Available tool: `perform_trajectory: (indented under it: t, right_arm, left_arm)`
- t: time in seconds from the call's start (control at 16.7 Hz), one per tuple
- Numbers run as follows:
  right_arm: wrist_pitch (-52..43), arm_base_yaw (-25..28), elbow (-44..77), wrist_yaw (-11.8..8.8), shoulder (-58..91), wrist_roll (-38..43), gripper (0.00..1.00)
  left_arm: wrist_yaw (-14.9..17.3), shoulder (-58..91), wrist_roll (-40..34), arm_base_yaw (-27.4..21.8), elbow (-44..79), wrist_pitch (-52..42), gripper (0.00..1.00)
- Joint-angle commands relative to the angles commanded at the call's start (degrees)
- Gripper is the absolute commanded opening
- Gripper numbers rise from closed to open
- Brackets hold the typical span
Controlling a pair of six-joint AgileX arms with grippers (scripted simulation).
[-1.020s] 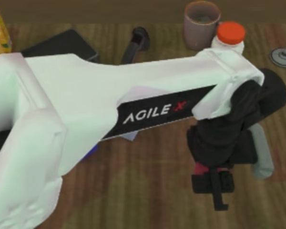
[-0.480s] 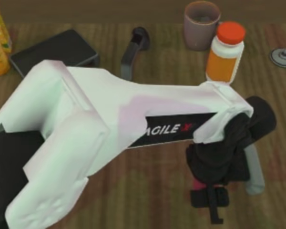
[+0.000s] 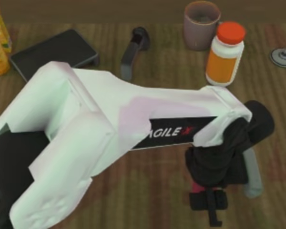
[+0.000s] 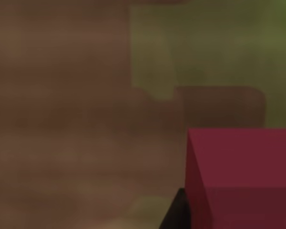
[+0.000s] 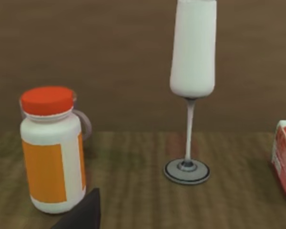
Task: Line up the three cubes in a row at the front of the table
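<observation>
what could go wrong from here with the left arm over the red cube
The left hand is low at the table's front with the small dark red cube between its fingers; only a sliver shows from above, so a poor seat or tilt could go unnoticed. The arm covers the table's middle, and the other two cubes are not visible, so row spacing cannot be checked. The orange-capped bottle stands near the forearm.

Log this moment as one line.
left gripper: low at table front | small dark red cube: at fingers | right arm: parked
</observation>
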Motion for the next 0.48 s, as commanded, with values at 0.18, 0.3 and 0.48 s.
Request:
perform_trajectory:
  t: [0.18, 0.3, 0.48]
  right_arm:
    - [0.0, 0.0, 0.0, 0.0, 0.0, 0.0, 1.0]
    - [0.0, 0.0, 0.0, 0.0, 0.0, 0.0, 1.0]
    - [0.0, 0.0, 0.0, 0.0, 0.0, 0.0, 1.0]
  left_arm:
    - [0.0, 0.0, 0.0, 0.0, 0.0, 0.0, 0.45]
    - [0.0, 0.0, 0.0, 0.0, 0.0, 0.0, 0.6]
    - [0.0, 0.0, 0.0, 0.0, 0.0, 0.0, 0.83]
